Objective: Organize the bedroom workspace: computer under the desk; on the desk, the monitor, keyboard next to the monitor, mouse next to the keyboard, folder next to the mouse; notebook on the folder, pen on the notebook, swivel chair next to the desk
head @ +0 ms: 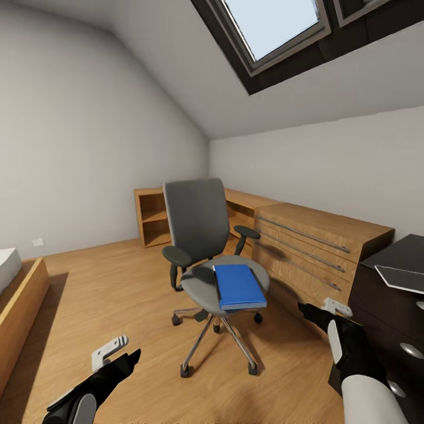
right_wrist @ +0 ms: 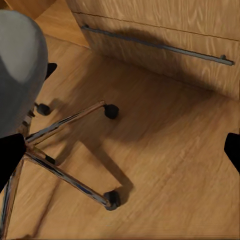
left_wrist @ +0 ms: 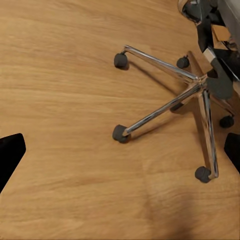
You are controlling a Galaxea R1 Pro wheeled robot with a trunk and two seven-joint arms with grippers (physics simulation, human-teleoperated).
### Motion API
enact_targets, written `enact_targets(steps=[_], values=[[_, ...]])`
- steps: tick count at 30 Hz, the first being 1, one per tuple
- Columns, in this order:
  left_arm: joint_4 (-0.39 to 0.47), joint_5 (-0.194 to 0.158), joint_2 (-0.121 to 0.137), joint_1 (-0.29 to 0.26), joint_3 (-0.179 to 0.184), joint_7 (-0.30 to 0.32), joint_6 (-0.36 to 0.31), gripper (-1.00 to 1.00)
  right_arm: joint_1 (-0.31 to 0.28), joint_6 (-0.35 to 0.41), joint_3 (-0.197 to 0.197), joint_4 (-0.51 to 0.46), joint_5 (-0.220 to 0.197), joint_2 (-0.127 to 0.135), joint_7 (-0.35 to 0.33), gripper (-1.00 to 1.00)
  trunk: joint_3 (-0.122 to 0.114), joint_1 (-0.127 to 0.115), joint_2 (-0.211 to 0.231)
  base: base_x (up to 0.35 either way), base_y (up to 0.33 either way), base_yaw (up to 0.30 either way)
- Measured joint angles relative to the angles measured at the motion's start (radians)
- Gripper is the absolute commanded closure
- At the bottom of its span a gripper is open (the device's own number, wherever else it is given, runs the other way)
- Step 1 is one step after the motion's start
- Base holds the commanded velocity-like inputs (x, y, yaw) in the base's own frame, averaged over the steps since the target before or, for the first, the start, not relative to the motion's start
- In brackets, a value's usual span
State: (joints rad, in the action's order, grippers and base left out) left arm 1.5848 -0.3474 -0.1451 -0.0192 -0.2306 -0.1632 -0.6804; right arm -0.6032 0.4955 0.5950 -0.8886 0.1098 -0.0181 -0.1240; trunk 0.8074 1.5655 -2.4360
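The grey swivel chair stands mid-floor on its chrome star base, turned toward me. The bright blue folder lies flat on its seat, slightly over the front edge. Low at the near left, short of the chair, my left gripper hangs open and empty above the bare floor. To the right of the chair base, my right gripper is open too, holding nothing, between the chair and the wooden drawers. The computer, monitor, keyboard, mouse, pen and desk are out of view.
A low light-wood drawer unit with bar handles and an open shelf runs along the far and right walls. A dark cabinet with round knobs sits at the near right, a flat dark pale-edged item on top. A wood-framed bed borders the left.
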Motion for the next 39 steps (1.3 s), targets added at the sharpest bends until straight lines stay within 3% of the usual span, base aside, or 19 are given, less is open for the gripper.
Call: enact_targets(steps=[3,4,6,9,14,32,34,39], values=[[0.000,0.000,0.001,0.000,-0.001,0.000,0.000,-1.00,0.000,0.003,0.018,0.004,-0.081,0.019,-0.046,-1.00,0.009,0.011,-0.021,0.000,0.000,0.000],[0.000,0.001,0.001,0.000,-0.001,0.000,0.000,-1.00,-0.001,0.009,0.025,0.006,-0.185,0.046,-0.067,-1.00,0.013,0.015,-0.028,0.000,0.000,0.000],[0.000,0.001,0.002,0.000,-0.001,0.000,0.000,-1.00,0.000,0.011,0.027,0.009,-0.274,0.057,-0.068,-1.00,0.019,0.023,-0.042,0.000,0.000,0.000],[0.000,0.001,0.002,0.000,-0.001,0.000,-0.001,-1.00,0.006,0.014,0.028,0.028,-0.345,0.060,-0.072,-1.00,0.028,0.035,-0.063,0.000,0.000,0.000],[0.000,0.001,0.001,0.000,0.000,0.000,0.000,-1.00,0.009,0.069,0.028,0.028,-0.350,0.063,-0.073,-1.00,0.048,0.037,-0.065,0.000,0.000,0.000],[0.000,0.001,0.002,0.000,0.000,0.000,0.001,-1.00,0.009,0.069,0.029,0.029,-0.347,0.068,-0.067,-1.00,0.117,0.045,-0.069,0.000,0.000,0.000],[0.002,0.001,0.002,0.000,0.000,0.000,0.001,-1.00,0.009,0.118,0.028,0.030,-0.349,0.069,-0.069,-1.00,0.125,0.046,-0.069,0.000,0.000,0.000],[0.004,0.001,0.002,0.000,0.000,0.000,0.000,-1.00,0.009,0.178,0.028,0.035,-0.398,0.067,-0.079,-1.00,0.144,0.048,-0.070,0.000,0.000,0.000]])
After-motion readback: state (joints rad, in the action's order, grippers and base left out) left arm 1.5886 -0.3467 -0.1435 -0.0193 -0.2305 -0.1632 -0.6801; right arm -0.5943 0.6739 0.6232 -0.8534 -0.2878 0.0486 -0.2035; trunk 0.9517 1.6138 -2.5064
